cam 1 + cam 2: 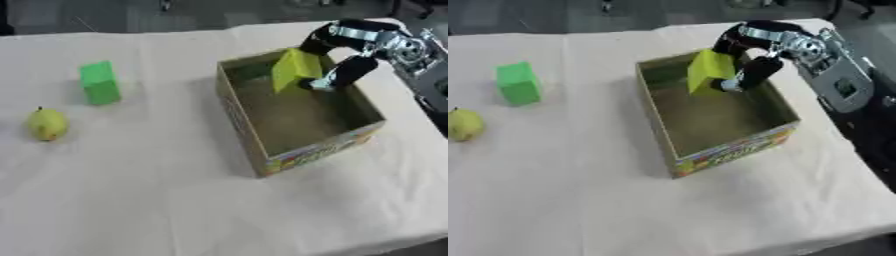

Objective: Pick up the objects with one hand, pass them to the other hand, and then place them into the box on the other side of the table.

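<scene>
Yellow-green and wedge-like, a block (295, 71) hung over the far end of an open cardboard box (730, 150) on the right side of the cloth-covered table (157, 200), pinched between the curled fingers and thumb of the robot's right hand (337, 75). The arm reached in from the upper right corner, and the block sat at about rim height inside the box's walls rather than on its floor, so the placing step looked well under way but not finished; holding it above the opening probably let it drop clear of the sides. The box floor that showed held nothing. On the left side, well apart from the box, 2 things waited: a green block (99, 82) standing upright and, nearer the camera, a yellow-green pear (46, 124) with its stem up. Their position suited a pickup by the other hand before a handover. No left hand appeared in either view. The right eye view showed more of the silver wrist and forearm plate behind the hand, while cutting the pear at its left edge; the left eye view showed the pear whole.
</scene>
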